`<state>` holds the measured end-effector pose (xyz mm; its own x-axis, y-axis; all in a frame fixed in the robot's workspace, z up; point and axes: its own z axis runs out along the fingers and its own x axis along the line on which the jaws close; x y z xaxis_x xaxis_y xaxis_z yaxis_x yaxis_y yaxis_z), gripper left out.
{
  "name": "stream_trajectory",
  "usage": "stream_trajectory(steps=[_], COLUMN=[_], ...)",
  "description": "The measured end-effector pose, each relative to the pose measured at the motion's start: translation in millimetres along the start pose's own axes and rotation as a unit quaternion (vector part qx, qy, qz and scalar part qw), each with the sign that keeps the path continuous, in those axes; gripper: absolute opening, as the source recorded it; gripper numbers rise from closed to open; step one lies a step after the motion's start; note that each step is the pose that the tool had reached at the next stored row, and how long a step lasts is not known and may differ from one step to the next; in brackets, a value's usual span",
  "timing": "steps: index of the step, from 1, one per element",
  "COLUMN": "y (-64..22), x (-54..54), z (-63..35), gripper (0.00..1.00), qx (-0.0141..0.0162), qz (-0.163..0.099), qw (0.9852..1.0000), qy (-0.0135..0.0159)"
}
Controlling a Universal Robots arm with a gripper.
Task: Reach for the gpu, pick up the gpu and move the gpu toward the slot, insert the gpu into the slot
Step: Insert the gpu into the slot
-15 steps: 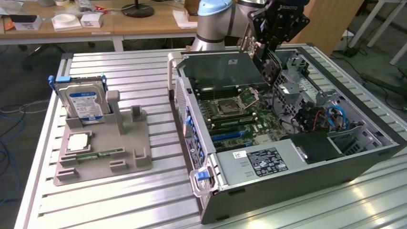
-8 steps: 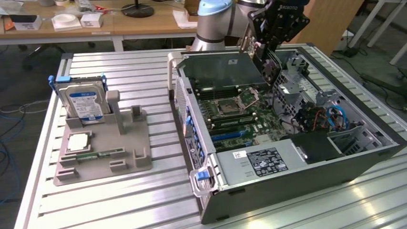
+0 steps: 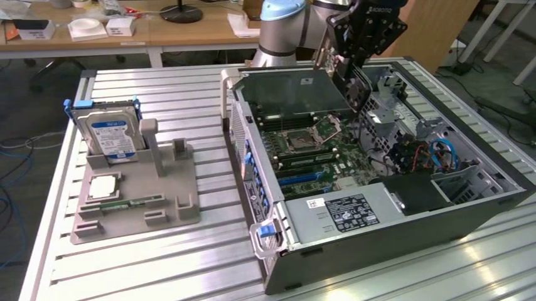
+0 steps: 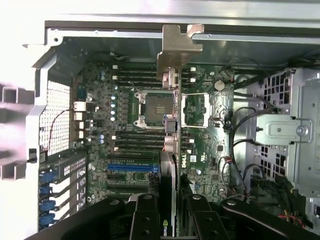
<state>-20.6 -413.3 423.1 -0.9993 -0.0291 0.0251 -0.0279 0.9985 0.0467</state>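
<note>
The fingers (image 4: 145,220) are clamping the gpu (image 3: 293,94) by one end, partly closed around its thin edge, and holding it in the upper middle of the exterior view over the open computer case (image 3: 393,207). It is looking stiff, light and fragile, best gripped on bare edges. The blue slot (image 4: 131,168), probably the target, is lying below. Everything is sitting on a ribbed metal surface (image 3: 167,263), with desks (image 3: 192,34) behind.

The gripper (image 4: 170,212) clasped the gpu (image 4: 169,175) edge-on between its fingers, the card's silver bracket (image 4: 177,47) at the far end, over the green motherboard (image 4: 205,150) and square CPU socket (image 4: 151,107) inside the open case (image 4: 300,125).
</note>
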Motion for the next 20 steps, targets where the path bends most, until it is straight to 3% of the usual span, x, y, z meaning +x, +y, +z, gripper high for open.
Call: stream_trajectory(steps=[5, 10, 15, 20], y=[0.0, 0.0, 0.0, 0.0], x=[-0.1, -0.1, -0.1, -0.1], z=[0.1, 0.3, 0.5, 0.6], gripper=[0.26, 0.26, 0.26, 0.26], qx=[0.0012, 0.0024, 0.0035, 0.0046], qz=[-0.046, -0.091, -0.136, -0.180], qw=[0.9990, 0.9958, 0.9907, 0.9836], qy=[0.0022, 0.0043, 0.0064, 0.0085])
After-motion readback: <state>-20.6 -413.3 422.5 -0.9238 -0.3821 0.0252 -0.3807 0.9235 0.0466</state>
